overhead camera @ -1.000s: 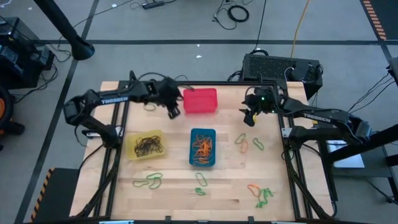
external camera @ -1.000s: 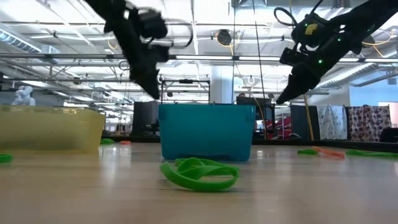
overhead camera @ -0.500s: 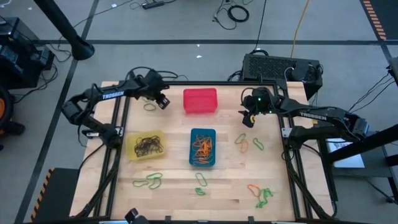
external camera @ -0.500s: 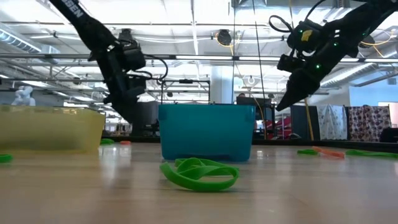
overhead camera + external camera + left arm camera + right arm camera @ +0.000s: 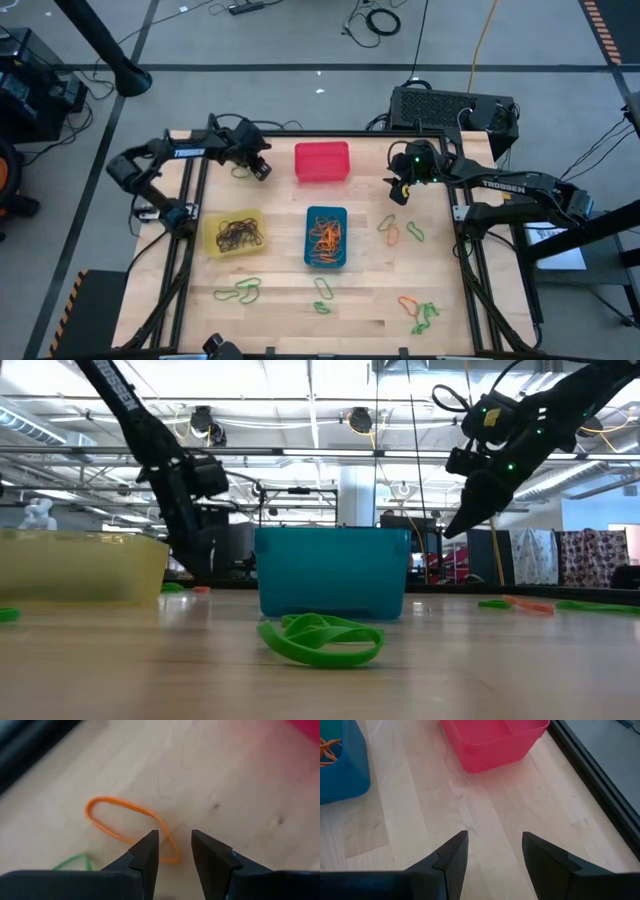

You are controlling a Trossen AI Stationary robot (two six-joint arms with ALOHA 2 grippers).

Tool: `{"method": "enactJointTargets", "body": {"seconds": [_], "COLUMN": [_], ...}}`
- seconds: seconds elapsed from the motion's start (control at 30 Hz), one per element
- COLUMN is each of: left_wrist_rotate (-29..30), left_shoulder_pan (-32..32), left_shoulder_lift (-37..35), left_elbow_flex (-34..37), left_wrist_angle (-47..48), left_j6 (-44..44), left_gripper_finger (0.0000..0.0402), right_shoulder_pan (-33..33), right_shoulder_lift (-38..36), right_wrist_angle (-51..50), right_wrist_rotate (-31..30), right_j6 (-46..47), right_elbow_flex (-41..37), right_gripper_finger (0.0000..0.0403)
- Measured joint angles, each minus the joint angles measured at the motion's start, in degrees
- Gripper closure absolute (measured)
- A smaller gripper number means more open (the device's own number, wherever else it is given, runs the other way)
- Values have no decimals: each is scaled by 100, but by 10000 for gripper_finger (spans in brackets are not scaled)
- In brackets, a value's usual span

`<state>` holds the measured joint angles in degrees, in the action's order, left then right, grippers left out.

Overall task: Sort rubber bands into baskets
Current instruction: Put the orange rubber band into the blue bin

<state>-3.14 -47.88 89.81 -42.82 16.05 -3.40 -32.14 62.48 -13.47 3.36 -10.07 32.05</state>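
My left gripper (image 5: pixel 259 170) is open and low over the table's far left. Its fingertips (image 5: pixel 175 842) stand on either side of one end of an orange rubber band (image 5: pixel 129 824) that lies flat on the wood beside a green band (image 5: pixel 74 862). My right gripper (image 5: pixel 397 190) is open and empty above the table, right of the red basket (image 5: pixel 322 162). The blue basket (image 5: pixel 326 237) holds orange bands. The yellow basket (image 5: pixel 235 233) holds dark bands.
Loose green and orange bands lie right of the blue basket (image 5: pixel 400 232), near the front right (image 5: pixel 420 311), at the front left (image 5: pixel 240 290) and at the front middle (image 5: pixel 320 640). Dark frame rails run along the table's left and right sides.
My left gripper has gone from beside the red basket toward the table's left edge and down, and now stands low over the orange band at the far left.
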Motion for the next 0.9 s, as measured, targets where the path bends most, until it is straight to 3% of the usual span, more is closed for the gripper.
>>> {"method": "enactJointTargets", "body": {"seconds": [0.33, 0.43, 0.57, 0.7, 0.8, 0.9], "left_wrist_rotate": [-7, -3, -2, -10, -455, -1357], "left_shoulder_pan": [-15, -15, -15, -15, 67, 289], "left_shoulder_lift": [496, 441, 357, 208, -80, -417], "left_elbow_flex": [34, 41, 48, 73, 74, 72], "left_wrist_angle": [-285, -268, -268, -290, -495, -778], "left_j6": [-2, 0, 3, 153, 279, 466], "left_gripper_finger": [283, 311, 381, 393, 397, 398], "right_shoulder_pan": [0, 0, 0, 8, 34, 84], "right_shoulder_lift": [-2, -2, -2, -2, -2, -2], "right_wrist_angle": [0, 1, -2, -66, -189, -177], "right_wrist_rotate": [0, 0, -2, 6, 181, 443], "right_j6": [63, 61, 125, 311, 363, 374], "right_elbow_flex": [0, 0, 0, 2, 2, 2], "right_gripper_finger": [222, 222, 222, 222, 222, 222]}}
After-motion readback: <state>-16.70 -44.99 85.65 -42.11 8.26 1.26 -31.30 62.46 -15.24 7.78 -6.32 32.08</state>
